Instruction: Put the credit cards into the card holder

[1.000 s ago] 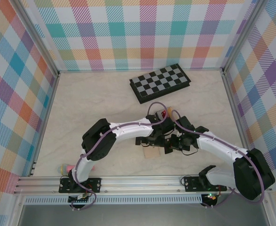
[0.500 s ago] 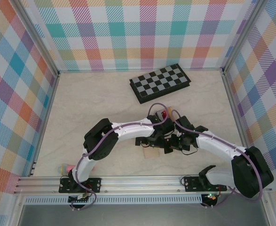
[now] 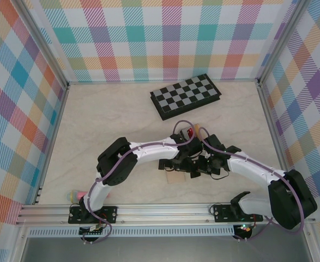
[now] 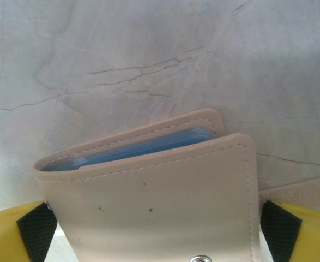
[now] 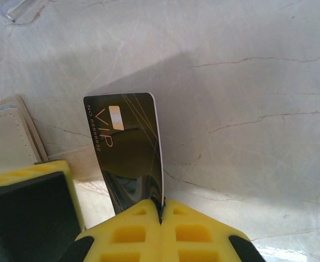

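Only one readable item: the dark credit card (image 5: 128, 147) pinched in my right gripper (image 5: 161, 210). Gold "VIP" runs lengthwise along it. Beside that, toward the card's left edge, is a smaller gold line starting "NO", then a string of digits too small to read for sure.

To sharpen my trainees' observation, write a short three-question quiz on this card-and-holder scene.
1. True or false: the right claw is shut on a dark card.
2. Which word is printed on that card? A) VIP B) GOLD C) BANK
3. Fill in: the tan card holder lies between the ____ fingers of the left claw.
Key: 1 true; 2 A; 3 yellow.
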`<state>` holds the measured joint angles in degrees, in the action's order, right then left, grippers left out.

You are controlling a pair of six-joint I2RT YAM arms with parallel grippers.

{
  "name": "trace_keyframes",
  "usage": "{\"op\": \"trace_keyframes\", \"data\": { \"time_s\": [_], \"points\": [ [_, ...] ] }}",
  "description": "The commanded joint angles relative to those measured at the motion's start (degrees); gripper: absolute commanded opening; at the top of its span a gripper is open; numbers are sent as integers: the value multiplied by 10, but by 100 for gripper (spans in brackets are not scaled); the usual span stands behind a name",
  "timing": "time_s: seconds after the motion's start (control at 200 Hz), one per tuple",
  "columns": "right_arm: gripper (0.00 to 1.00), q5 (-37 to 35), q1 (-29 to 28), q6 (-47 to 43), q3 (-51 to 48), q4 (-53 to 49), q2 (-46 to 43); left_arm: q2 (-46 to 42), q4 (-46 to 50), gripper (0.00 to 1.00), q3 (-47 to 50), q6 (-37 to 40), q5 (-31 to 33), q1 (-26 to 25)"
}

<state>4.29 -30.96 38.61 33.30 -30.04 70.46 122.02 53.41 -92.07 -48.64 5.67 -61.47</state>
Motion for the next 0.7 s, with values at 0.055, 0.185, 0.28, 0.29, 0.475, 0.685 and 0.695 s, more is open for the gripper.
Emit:
{"op": "trace_keyframes", "data": {
  "time_s": [0.055, 0.185, 0.28, 0.29, 0.475, 0.685, 0.695],
  "points": [
    [2, -55, -2, 11, -20, -45, 20, -46, 22, 88, 19, -4, 25, -8],
    [2, -60, -2, 15, -18, -48, 22, -83, 24, 88, 43, -10, 35, -8],
    [2, -59, -2, 15, -19, -46, 21, -104, 24, 87, 60, -13, 40, -7],
    [2, -59, -2, 15, -19, -46, 21, -106, 24, 86, 62, -14, 40, -6],
    [2, -55, -2, 16, -16, -44, 23, -119, 17, 76, 93, -18, 36, -6],
    [2, -56, -2, 16, -10, -48, 24, -160, 3, 55, 130, -31, 43, -3],
    [2, -56, -2, 16, -9, -49, 24, -163, 2, 54, 132, -32, 43, -3]
  ]
}}
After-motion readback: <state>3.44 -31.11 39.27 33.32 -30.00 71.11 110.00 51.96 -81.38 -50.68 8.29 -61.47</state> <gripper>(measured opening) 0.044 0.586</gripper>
